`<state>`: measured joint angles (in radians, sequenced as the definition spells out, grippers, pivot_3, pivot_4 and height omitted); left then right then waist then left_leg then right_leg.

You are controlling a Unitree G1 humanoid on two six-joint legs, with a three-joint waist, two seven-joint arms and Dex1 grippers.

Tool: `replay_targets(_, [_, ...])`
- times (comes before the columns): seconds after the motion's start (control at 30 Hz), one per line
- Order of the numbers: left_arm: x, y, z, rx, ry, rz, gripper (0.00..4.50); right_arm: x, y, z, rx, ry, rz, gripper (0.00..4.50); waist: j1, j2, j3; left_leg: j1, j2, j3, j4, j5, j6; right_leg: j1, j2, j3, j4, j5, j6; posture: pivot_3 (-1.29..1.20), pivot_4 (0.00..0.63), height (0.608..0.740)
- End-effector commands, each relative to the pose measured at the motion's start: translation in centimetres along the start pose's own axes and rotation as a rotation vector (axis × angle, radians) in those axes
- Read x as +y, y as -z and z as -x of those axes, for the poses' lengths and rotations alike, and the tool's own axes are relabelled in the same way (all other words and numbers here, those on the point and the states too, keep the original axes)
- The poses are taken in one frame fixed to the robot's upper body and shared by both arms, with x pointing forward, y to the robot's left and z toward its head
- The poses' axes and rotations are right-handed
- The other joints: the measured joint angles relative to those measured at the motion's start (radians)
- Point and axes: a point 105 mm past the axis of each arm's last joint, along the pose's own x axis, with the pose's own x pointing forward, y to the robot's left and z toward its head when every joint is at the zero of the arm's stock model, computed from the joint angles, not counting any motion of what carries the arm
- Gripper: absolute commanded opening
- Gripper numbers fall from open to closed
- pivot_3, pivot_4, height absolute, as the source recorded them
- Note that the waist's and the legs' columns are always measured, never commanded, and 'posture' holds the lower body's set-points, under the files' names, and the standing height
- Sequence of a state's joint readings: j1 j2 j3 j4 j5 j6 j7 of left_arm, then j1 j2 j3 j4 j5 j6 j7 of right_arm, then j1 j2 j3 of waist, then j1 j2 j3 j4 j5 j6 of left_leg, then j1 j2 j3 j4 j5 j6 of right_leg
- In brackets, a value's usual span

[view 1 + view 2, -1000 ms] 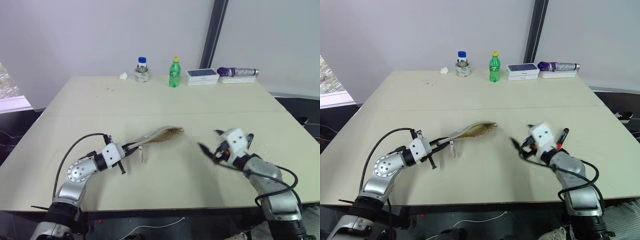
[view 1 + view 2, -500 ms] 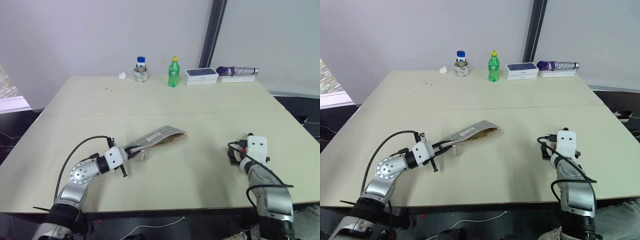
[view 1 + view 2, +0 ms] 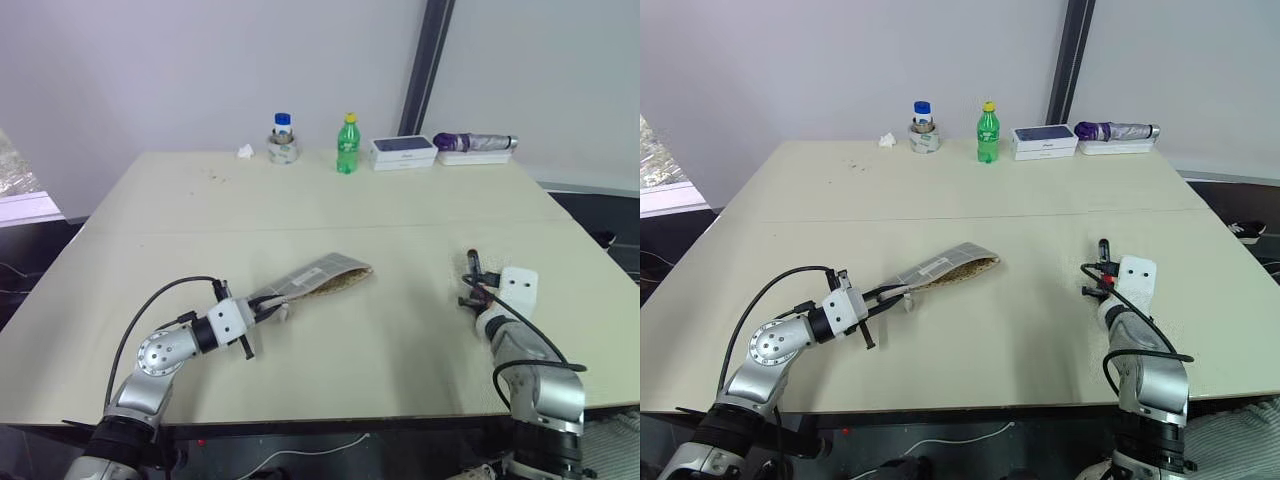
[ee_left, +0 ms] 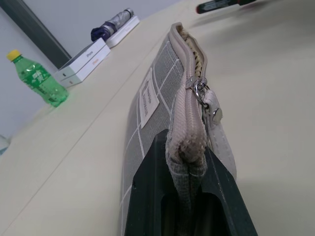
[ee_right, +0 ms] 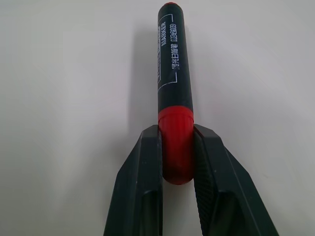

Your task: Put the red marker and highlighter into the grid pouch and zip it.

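Right wrist view: the right tool (image 5: 177, 147), wide apart a second ago, has just clamped on the red marker (image 5: 175, 101) by its red end, now just above the tabletop (image 3: 400, 210) at about four o'clock. At eight o'clock the left tool (image 4: 187, 169) stays pinched on the grid pouch (image 3: 318, 277), its far mouth unzipped. The marker looks ready to carry across.

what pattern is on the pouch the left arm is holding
Grey fabric with white grid lines and a small white label; the pouch shows best in the left wrist view.
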<state>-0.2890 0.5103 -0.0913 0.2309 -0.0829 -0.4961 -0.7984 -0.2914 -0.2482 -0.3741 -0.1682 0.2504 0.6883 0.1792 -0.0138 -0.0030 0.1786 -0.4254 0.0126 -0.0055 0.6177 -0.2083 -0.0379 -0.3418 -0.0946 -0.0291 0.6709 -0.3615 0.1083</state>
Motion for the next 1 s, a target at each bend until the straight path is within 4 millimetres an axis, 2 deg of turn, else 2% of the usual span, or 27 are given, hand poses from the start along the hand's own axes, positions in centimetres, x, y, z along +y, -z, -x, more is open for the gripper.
replay_targets(0.03, [0.6, -0.9, -0.3, -0.03, -0.012, -0.029, 0.0, 5.7, -4.2, 2.2, -0.195, -0.448, 0.082, 0.29, 0.0, 0.0, 0.0, 0.0, 0.0, 0.0, 0.0, 0.0, 0.0, 0.0, 0.0, 0.0, 0.0, 0.0, 0.0, 0.0, 0.15, 0.74])
replay_targets(0.13, [0.7, -0.9, -0.4, -0.032, -0.013, -0.027, 0.0, 7.6, -3.9, 4.7, -0.196, -0.706, 0.209, 0.29, 0.006, 0.0, 0.0, 0.0, 0.0, 0.0, -0.001, 0.0, 0.0, 0.001, 0.001, -0.001, -0.002, 0.0, 0.0, 0.0, 0.15, 0.74])
replay_targets(0.23, [0.7, -0.9, -0.6, -0.036, -0.014, -0.025, 0.0, 7.7, -2.5, 5.7, -0.132, -0.83, 0.31, 0.29, 0.005, 0.0, 0.0, 0.0, 0.0, 0.0, -0.001, 0.0, 0.001, 0.002, 0.0, -0.001, -0.004, 0.0, 0.0, 0.0, 0.15, 0.74])
replay_targets(0.4, [0.6, -1.2, -0.8, -0.047, -0.022, -0.021, 0.0, 6.1, -1.4, 5.2, -0.084, -0.843, 0.473, 0.29, 0.003, 0.0, 0.0, 0.001, 0.0, 0.0, 0.0, 0.0, 0.001, 0.002, 0.0, -0.001, -0.003, 0.0, 0.0, 0.0, 0.15, 0.74])
replay_targets(0.5, [0.8, -1.6, -1.0, -0.059, -0.029, -0.012, 0.0, 5.5, -1.2, 5.0, -0.076, -0.85, 0.511, 0.29, 0.003, -0.001, 0.0, 0.001, 0.0, 0.0, 0.0, 0.0, 0.0, 0.002, 0.0, -0.001, -0.003, 0.0, 0.0, 0.0, 0.15, 0.74])
replay_targets(0.77, [1.0, -1.8, -1.4, -0.069, -0.027, -0.009, 0.0, 5.8, -0.3, 5.6, -0.059, -0.918, 0.558, 0.29, 0.005, -0.001, 0.0, 0.001, 0.0, 0.0, 0.001, 0.0, 0.0, 0.003, 0.0, -0.002, -0.003, 0.0, 0.0, 0.0, 0.15, 0.74])
replay_targets(1.0, [0.6, -2.3, -1.8, -0.089, -0.008, -0.007, 0.0, 5.7, 0.1, 4.1, -0.06, -0.88, 0.633, 0.29, 0.004, -0.001, 0.0, 0.001, 0.0, 0.0, 0.001, 0.0, 0.0, 0.003, 0.0, -0.002, -0.003, 0.0, 0.0, 0.0, 0.15, 0.74])
